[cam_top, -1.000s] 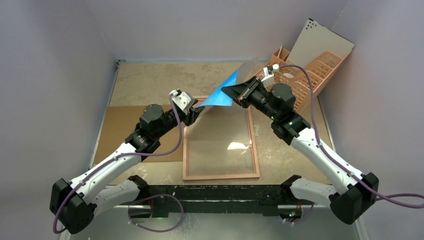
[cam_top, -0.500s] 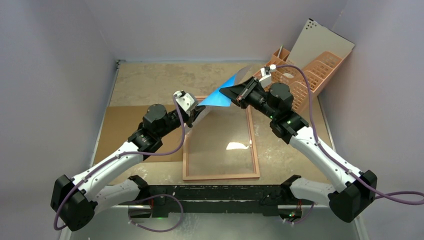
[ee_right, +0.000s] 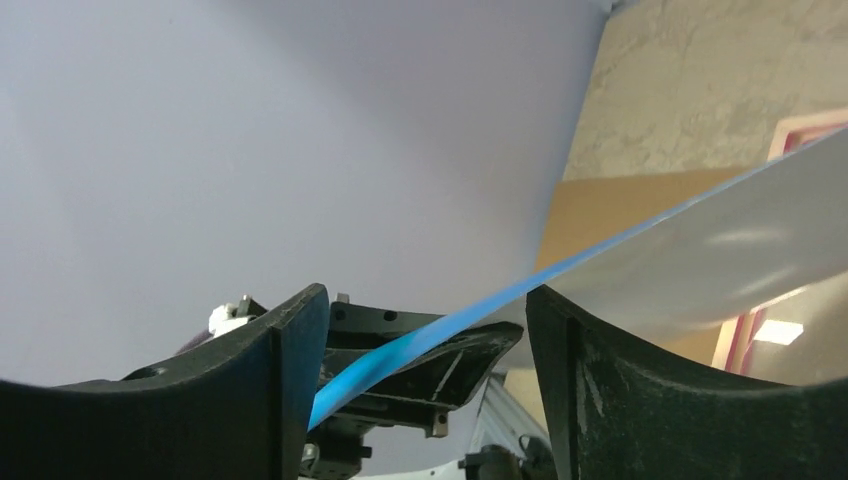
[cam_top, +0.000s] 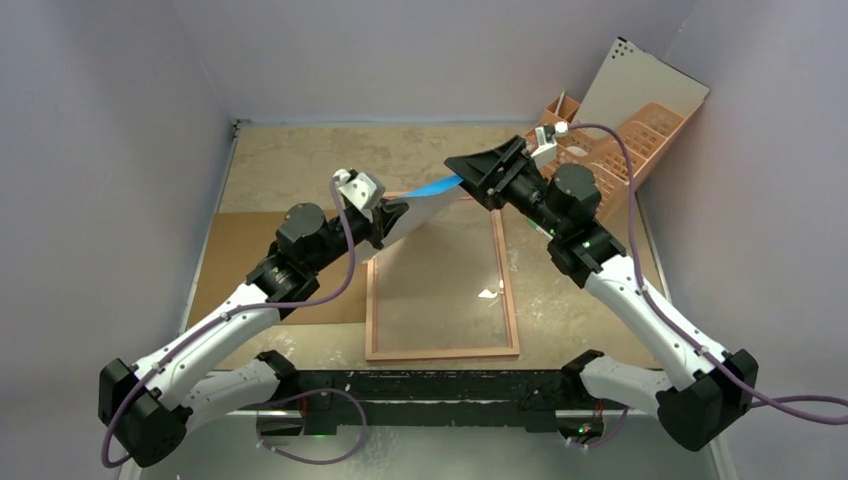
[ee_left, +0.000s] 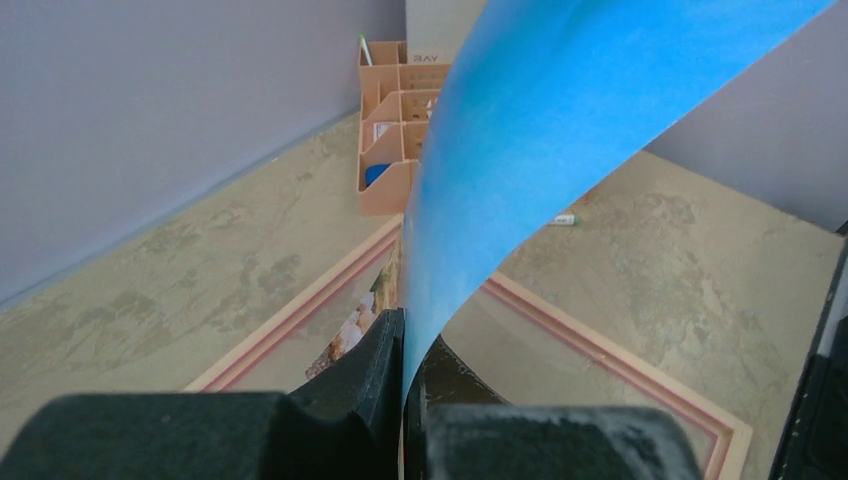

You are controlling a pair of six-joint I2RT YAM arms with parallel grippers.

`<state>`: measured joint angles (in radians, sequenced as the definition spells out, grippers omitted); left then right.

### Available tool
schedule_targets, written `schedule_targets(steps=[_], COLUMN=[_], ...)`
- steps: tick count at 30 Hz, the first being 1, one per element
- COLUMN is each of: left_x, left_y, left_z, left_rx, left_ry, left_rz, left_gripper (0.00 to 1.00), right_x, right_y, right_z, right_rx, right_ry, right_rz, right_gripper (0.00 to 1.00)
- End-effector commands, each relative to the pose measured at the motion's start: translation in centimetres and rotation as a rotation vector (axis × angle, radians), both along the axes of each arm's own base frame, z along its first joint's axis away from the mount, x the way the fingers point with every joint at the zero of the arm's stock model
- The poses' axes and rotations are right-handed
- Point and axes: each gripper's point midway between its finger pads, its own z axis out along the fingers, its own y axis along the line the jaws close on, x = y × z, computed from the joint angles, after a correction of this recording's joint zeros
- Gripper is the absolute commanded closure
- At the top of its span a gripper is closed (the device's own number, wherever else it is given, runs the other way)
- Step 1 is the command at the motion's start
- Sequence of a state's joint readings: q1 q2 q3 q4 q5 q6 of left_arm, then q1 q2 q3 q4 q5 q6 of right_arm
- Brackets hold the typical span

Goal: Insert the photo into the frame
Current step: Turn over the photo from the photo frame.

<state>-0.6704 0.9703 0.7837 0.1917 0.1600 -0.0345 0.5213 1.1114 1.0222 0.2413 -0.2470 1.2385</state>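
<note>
Mottled tan tabletop (cam_top: 300,160) fills a booth with pale lilac walls. The frame (cam_top: 509,290) lies flat near the middle of it, pale wood side up, its long axis running from the near edge toward the far edge. A brown backing board (cam_top: 235,260) lies just left of the frame. A peach desk organiser (cam_top: 615,150) sits in the far right corner.

The photo (cam_top: 425,207) is in the air over the frame's far end. It slants up from the left gripper (cam_top: 392,214) toward the right gripper (cam_top: 478,172), with its white back showing from above and a strip of blue along the upper edge. The left wrist view shows the left gripper (ee_left: 403,330) pinched tight on the sheet's lower edge, and the blue print (ee_left: 530,130) curls away above the frame's rail (ee_left: 620,350). The right gripper (ee_right: 425,330) has its fingers well apart. The sheet (ee_right: 700,250) passes edge-on between them, and neither finger visibly presses it.

So the left arm alone seems to carry the photo. Its long axis runs diagonally, left to far right, while the frame's opening lies below and toward the near edge. The coming move likely means lifting the sheet up and away from the right gripper. The unsupported far end may sag.
</note>
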Motion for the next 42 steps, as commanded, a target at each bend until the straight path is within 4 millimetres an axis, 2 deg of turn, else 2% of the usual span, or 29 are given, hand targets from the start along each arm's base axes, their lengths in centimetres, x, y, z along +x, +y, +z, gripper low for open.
schedule_targets(steps=[1,4,7,11,15,21,25,29,31,35,38,42], left_x=[0.5,1.5,2.0,2.5,1.9,-0.7,-2.2,-4.1,-5.2,-8.1,-10.0,-12.5], left_y=[-1.3,-1.8,-2.2,-2.9,-3.0,-2.7,-1.7,0.1,1.2,2.7,3.4,4.0], left_z=[3.9,3.9,4.7,6.0,9.3,14.8,17.8,20.7,22.1,24.5,25.9,27.2], left_rx=[-0.116,-0.121,-0.165,-0.186,-0.217,-0.2,-0.196,-0.189,-0.191,-0.199,-0.214,-0.227], left_ry=[0.058,0.129,0.16,0.182,0.13,0.03,-0.017,-0.08,-0.117,-0.202,-0.254,-0.308], left_rz=[-0.003,0.02,0.033,0.025,-0.012,-0.112,-0.127,-0.124,-0.122,-0.162,-0.199,-0.27], left_gripper=[1.0,1.0,1.0,1.0,1.0,1.0,1.0,1.0,1.0,1.0,1.0,1.0], right_x=[-1.3,-2.1,-3.5,-4.9,-4.8,-2.0,-0.4,-1.1,-2.0,-2.9,-3.5,-5.4], right_y=[-3.0,-5.2,-7.7,-10.9,-13.0,-14.3,-13.1,-11.5,-11.3,-9.6,-7.8,-5.8], right_z=[7.5,10.1,12.4,13.5,12.0,7.1,5.6,7.6,9.6,11.8,12.5,13.1], right_rx=[0.024,0.002,-0.014,-0.039,-0.094,-0.201,-0.263,-0.247,-0.218,-0.226,-0.22,-0.194], right_ry=[-0.288,-0.399,-0.497,-0.563,-0.535,-0.357,-0.353,-0.561,-0.674,-0.809,-0.895,-1.05], right_rz=[-0.112,-0.209,-0.308,-0.44,-0.537,-0.641,-0.62,-0.554,-0.545,-0.468,-0.383,-0.261], right_gripper=[0.24,0.22,0.2,0.18,0.15,0.03,0.01,0.01,0.01,0.01,0.01,0.01])
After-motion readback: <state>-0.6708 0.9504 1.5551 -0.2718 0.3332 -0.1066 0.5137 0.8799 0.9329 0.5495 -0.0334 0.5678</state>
